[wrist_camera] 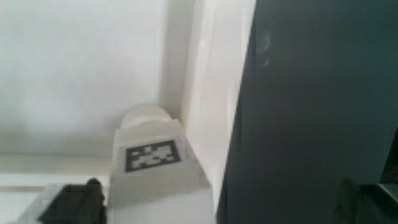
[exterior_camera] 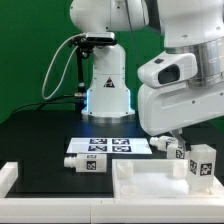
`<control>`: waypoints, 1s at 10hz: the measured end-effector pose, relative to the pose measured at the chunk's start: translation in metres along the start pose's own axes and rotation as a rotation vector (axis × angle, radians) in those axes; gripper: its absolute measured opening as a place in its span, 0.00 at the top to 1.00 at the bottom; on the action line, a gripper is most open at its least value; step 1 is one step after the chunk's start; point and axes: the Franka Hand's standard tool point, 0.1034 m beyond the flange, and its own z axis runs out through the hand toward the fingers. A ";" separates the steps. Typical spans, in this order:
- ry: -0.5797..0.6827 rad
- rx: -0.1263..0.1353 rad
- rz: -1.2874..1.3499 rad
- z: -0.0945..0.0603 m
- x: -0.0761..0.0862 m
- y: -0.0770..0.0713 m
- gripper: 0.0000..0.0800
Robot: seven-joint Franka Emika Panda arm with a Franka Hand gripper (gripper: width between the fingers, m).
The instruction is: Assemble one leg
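Observation:
In the wrist view a white leg (wrist_camera: 160,160) with a black-and-white tag stands in the corner of a white panel (wrist_camera: 80,80), beside the black table. My gripper (wrist_camera: 228,206) is open wide. One dark fingertip (wrist_camera: 75,204) is close beside the leg and the other (wrist_camera: 381,200) is far off over the table. The leg sits between them, untouched. In the exterior view my gripper (exterior_camera: 163,136) hangs low at the right, mostly hidden by the arm, over a tagged leg (exterior_camera: 172,148). Another leg (exterior_camera: 88,161) lies near the marker board (exterior_camera: 110,146).
A large white tabletop part (exterior_camera: 160,188) lies at the front. A tagged leg (exterior_camera: 201,163) stands at the exterior view's right. A white block (exterior_camera: 8,180) sits at the front left. The arm's base (exterior_camera: 108,95) stands behind the marker board.

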 end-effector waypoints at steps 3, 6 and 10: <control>0.076 -0.023 -0.001 0.017 0.002 0.006 0.19; 0.099 -0.031 -0.011 0.022 0.000 0.016 0.19; 0.102 -0.031 0.059 0.022 0.000 0.019 0.64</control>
